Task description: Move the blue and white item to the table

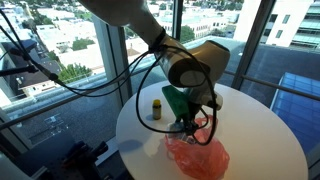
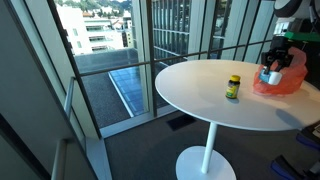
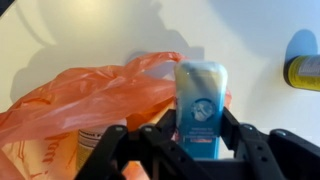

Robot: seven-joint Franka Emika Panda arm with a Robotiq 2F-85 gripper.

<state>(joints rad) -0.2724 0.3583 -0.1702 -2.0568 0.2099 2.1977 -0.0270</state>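
Observation:
The blue and white item (image 3: pixel 201 105) is a small plastic container held upright between my gripper's fingers (image 3: pixel 196 128) in the wrist view. The gripper is shut on it, just above the pink-red plastic bag (image 3: pixel 90 98). In both exterior views the gripper (image 1: pixel 190 118) (image 2: pixel 273 66) hangs over the bag (image 1: pixel 198 157) (image 2: pixel 284 82) on the round white table (image 1: pixel 250 130) (image 2: pixel 200 85). The container shows as a small blue spot (image 2: pixel 272 75) at the fingertips.
A small dark bottle with a yellow cap (image 1: pixel 156 108) (image 2: pixel 233 87) stands on the table beside the bag; it also shows at the right edge of the wrist view (image 3: pixel 303 72). Tall windows and a railing stand behind the table.

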